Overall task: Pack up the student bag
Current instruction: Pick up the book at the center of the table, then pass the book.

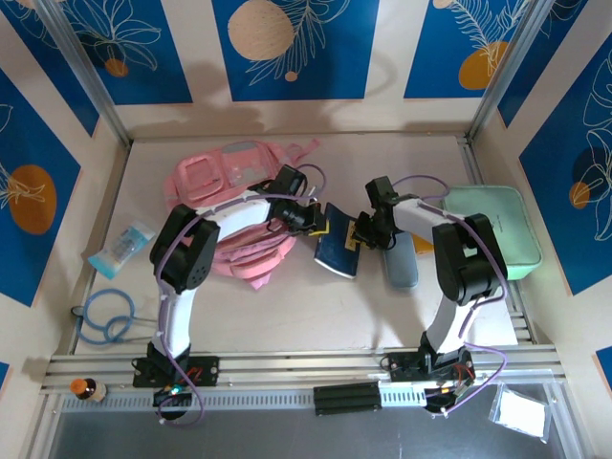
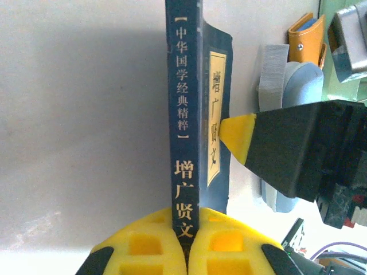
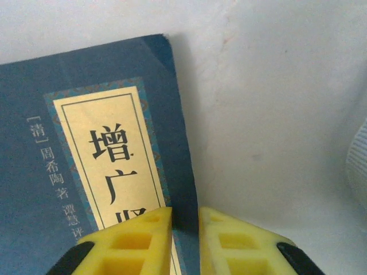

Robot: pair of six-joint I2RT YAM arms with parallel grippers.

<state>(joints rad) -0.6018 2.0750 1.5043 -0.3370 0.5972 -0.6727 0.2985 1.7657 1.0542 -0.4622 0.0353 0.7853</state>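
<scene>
Beige table (image 1: 287, 311) bears the student bag (image 1: 206, 177): pink, soft, slumped.

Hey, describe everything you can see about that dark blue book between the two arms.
The dark blue book is a thin paperback: cream cover label with black Chinese characters, white characters down the spine. It sits between the arms, right of the student bag. The left hand is shut on its spine end, holding it on edge. The right hand has its fingertips at the cover's edge; whether they grip is unclear.
</scene>
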